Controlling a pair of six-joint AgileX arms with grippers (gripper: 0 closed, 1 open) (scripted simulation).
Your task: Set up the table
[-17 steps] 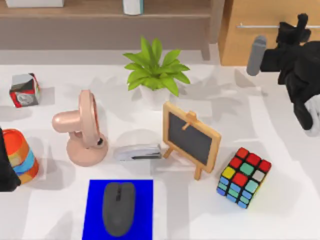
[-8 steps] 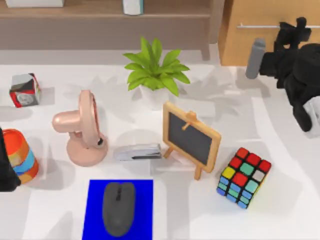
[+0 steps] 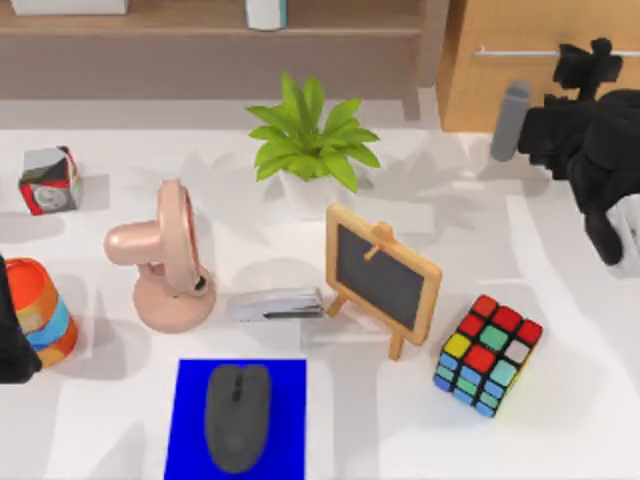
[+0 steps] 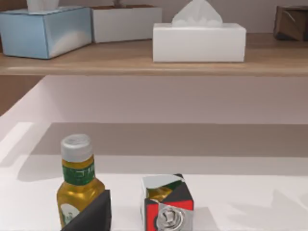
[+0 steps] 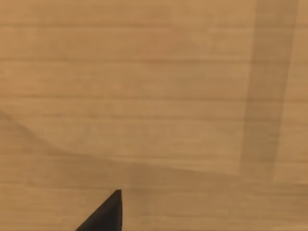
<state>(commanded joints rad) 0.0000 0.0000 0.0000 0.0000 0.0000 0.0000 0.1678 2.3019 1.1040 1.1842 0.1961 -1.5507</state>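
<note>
right arm: black, reaching in from the 3 o'clock edge of the top view toward 1 o'clock
right pincer (image 3: 585, 62): at the arm's far tip, near 1 o'clock, pointing toward 12
right wrist: black finger tip (image 5: 107, 214) visible
left arm: parked at the 9 o'clock edge
left pincer: dark finger (image 4: 91, 215) visible

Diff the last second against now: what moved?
The right arm's gripper crept toward the top view's near edge, easing back from the drawer cabinet and its handle. Nothing was taken hold of or let go. The left arm stayed parked at the table's left edge. The plant, fan, stapler, chalkboard, cube and mouse on its blue mat kept their places.
</note>
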